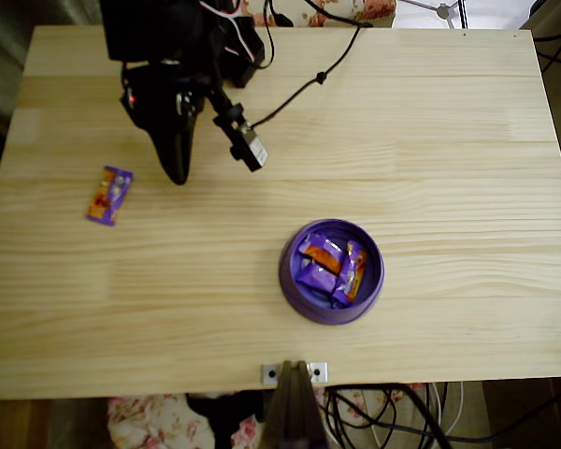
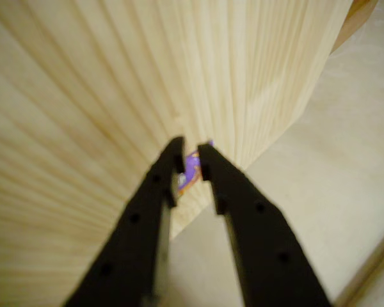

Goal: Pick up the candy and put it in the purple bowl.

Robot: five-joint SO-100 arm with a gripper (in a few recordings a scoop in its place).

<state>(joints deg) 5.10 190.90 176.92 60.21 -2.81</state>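
Candy (image 1: 109, 195) lies alone near the left edge of the table (image 1: 430, 140) in the overhead view, well apart from the purple bowl (image 1: 294, 281), which sits toward the front centre. Several wrapped sweets (image 1: 332, 267), at least 3 by the look of it, already rest inside that bowl, so most of the job looks done and this 1 piece seems to be what is left: it has yet to be grasped, lifted and carried across.

From above, the gripper (image 1: 178, 173) hangs just to the right of the candy, not touching it, but how its jaws stand is hard to read there. The wrist view settles that: the gripper's (image 2: 191, 161) 2 black fingers are parted only by a narrow gap and hold nothing, with a blurred scrap of the purple wrapper (image 2: 191, 167) showing through the gap, beyond the tips, close to the table's edge.
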